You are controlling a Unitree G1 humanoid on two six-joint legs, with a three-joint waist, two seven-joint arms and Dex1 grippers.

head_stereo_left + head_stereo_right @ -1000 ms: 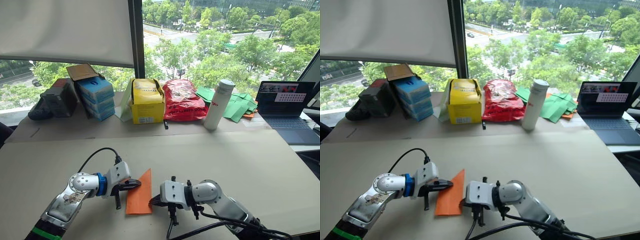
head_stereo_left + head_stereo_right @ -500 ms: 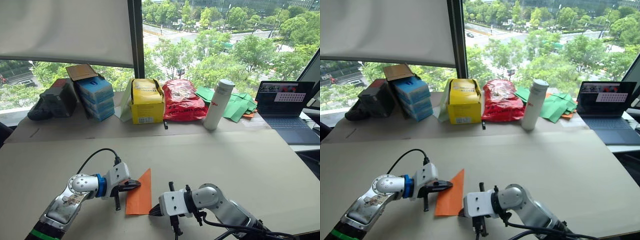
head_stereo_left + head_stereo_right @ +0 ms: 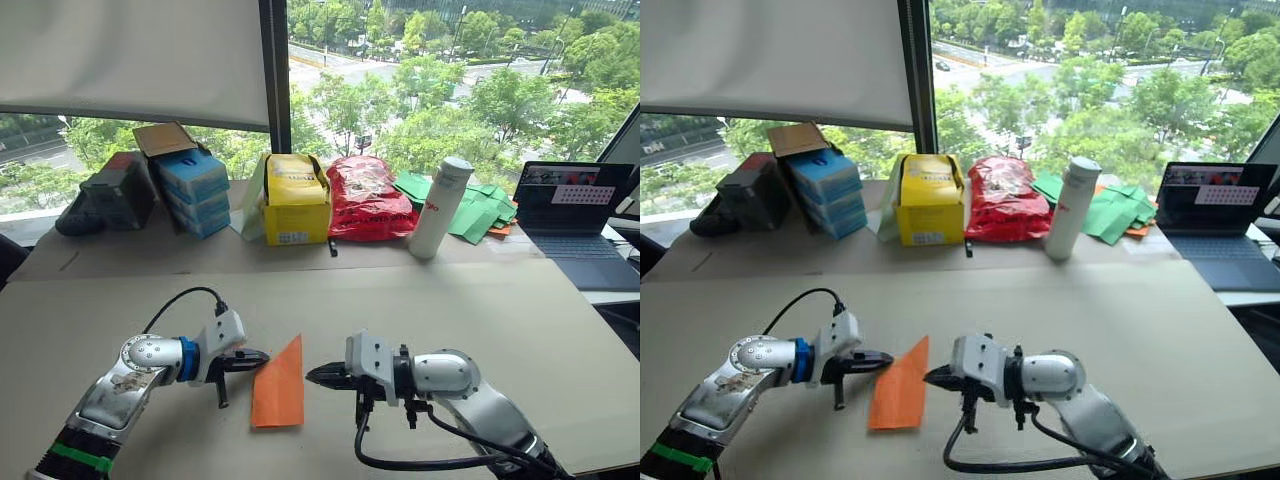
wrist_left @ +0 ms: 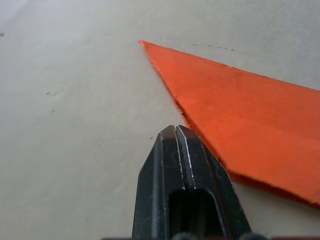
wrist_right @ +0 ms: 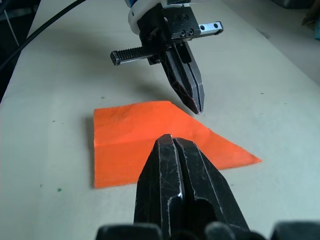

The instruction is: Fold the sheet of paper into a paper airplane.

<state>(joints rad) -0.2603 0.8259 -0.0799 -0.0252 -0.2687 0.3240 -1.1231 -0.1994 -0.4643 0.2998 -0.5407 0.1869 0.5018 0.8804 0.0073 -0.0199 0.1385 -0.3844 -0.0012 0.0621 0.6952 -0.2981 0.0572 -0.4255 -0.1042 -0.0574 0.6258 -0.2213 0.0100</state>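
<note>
The orange paper airplane (image 3: 281, 387) lies flat on the worktop (image 3: 480, 320) between both grippers. The left gripper (image 3: 258, 357), fingers together, sits just beside its left edge; the right gripper (image 3: 316, 375), fingers together, points at its right edge, apart.

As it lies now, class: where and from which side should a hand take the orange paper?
The sheet of paper lies flat, so nothing stands up to pinch. Best guess: the left hand takes the long slanted edge beside it, coming low from the robot's left to slide under.
</note>
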